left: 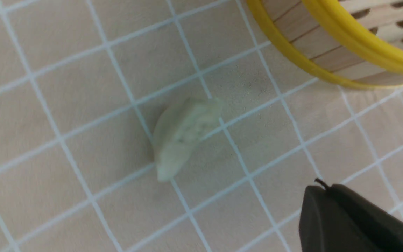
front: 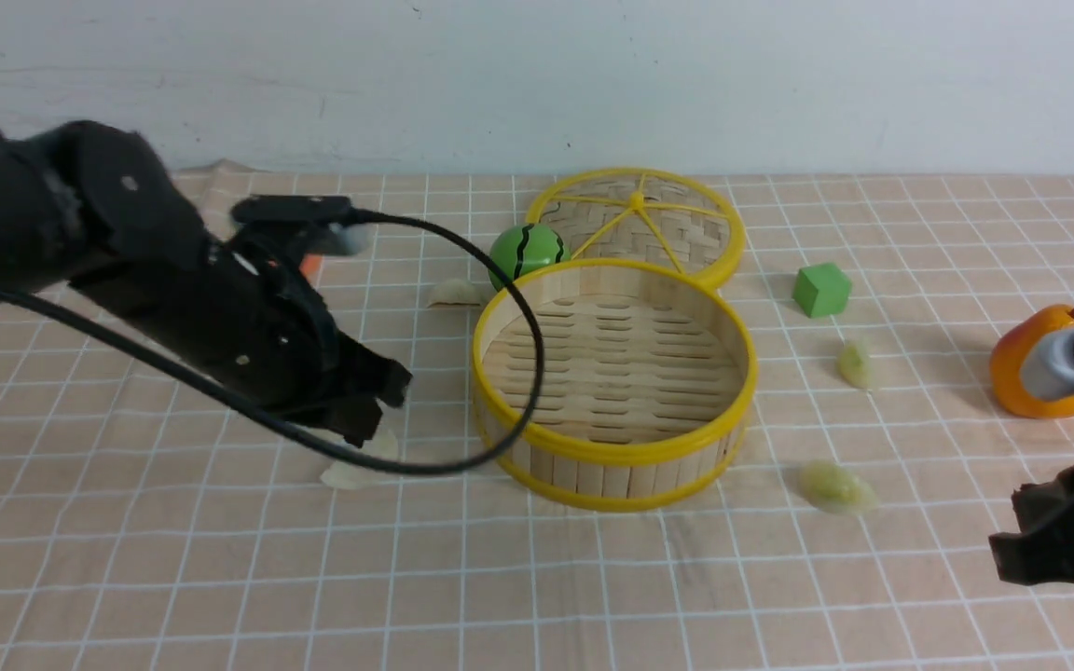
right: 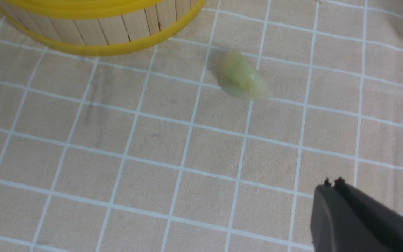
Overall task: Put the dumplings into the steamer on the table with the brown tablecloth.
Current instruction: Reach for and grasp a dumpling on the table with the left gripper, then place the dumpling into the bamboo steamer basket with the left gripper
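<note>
The steamer (front: 613, 464), a round bamboo basket with yellow rims, stands mid-table with nothing in it. Two whitish dumplings lie to its left: one (front: 456, 294) by the green ball, the other (front: 351, 472) (left: 182, 134) just below my left gripper (front: 374, 415) (left: 322, 187). That gripper hovers over it, shut, holding nothing. Two yellow-green dumplings lie to the right of the steamer, one (front: 857, 362) farther back and one (front: 837, 486) (right: 241, 77) nearer. My right gripper (front: 1012, 540) (right: 331, 184) is shut and empty, to the near right of that dumpling. The brown tablecloth (front: 220, 578) covers the table.
The woven lid (front: 640, 224) leans behind the steamer, with a green striped ball (front: 526, 253) beside it. A green cube (front: 821, 289) and an orange fruit (front: 1026, 359) sit to the right. Something orange-red (front: 310, 266) peeks out behind my left arm, whose cable loops over the steamer's left rim.
</note>
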Controlling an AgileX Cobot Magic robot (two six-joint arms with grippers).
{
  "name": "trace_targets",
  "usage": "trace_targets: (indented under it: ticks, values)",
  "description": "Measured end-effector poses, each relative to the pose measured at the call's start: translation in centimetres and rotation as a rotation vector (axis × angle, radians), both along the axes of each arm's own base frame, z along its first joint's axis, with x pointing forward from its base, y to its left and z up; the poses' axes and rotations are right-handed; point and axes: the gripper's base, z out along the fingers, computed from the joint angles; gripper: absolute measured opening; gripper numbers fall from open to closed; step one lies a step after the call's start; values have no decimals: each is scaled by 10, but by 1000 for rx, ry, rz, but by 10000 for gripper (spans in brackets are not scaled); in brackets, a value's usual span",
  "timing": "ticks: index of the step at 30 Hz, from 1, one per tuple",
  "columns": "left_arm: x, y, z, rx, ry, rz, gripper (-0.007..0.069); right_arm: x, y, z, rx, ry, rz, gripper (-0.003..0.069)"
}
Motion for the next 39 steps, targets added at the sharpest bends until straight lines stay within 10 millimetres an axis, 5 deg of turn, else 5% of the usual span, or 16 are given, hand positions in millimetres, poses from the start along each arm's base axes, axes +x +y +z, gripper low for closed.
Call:
trace_targets:
  ticks: [3,9,12,15,18,20,25,27,31,34,39]
  values:
    - [8,-11,-15,96,-22,-59,120,0,0,0,6,2,-2,-15]
    - [31,-11,-56,200,-47,37,450,0,0,0,7,2,-2,-10]
    - [38,-11,-69,206,-60,80,510,0,0,0,10,3,-3,-10]
    - [42,-12,-80,205,-39,106,482,0,1,0,12,3,-4,-10]
    - [43,-13,-77,209,-17,123,337,0,1,0,14,3,-4,-6]
    - [45,-13,-70,217,10,140,318,0,1,0,15,-1,-4,-5]
    - [58,-20,-22,165,28,188,318,1,1,2,21,-21,-3,-2]
    - [65,-34,18,49,6,195,314,2,1,2,22,-25,-3,-1]
    - [70,-67,55,-65,-126,95,312,2,1,2,25,-30,-3,0]
    - [76,-86,53,-84,-191,49,311,2,2,2,34,-31,-5,0]
    - [103,-120,-12,19,-251,-23,307,2,2,3,43,-30,-8,3]
